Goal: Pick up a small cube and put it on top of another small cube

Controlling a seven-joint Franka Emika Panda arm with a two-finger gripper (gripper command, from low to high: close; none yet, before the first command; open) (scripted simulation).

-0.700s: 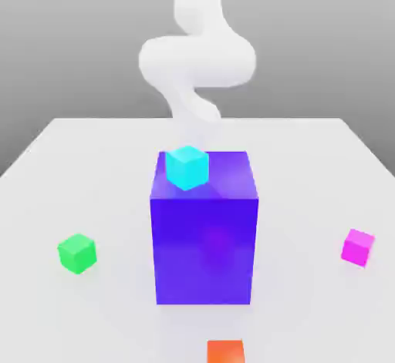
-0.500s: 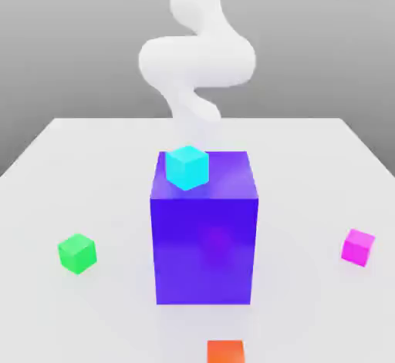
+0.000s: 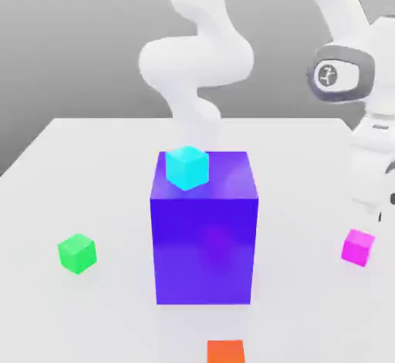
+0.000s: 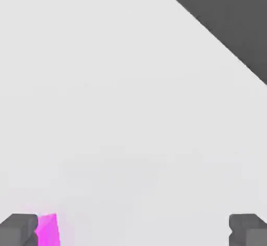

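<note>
Gripper (image 4: 133,232) spread wide, nothing held; two dark fingertips (image 4: 18,229) far apart in the hand view, bare table between them. Small magenta cube (image 4: 48,230) just beside one fingertip, inside the gap, resting on the white table (image 4: 130,109). In the exterior view, same magenta cube (image 3: 359,247) low on the exterior view's right, on the tabletop, just below the white arm (image 3: 362,84), which hangs down over that side. Well apart, at centre, big blue-purple block (image 3: 204,238) standing upright. Cyan cube (image 3: 187,166) perched on its top, near the front corner toward the exterior view's left. Green cube (image 3: 77,253) on the table at the exterior view's left, clear of the block. Orange cube (image 3: 225,351) at the near edge, in front of the block, partly cut off.
</note>
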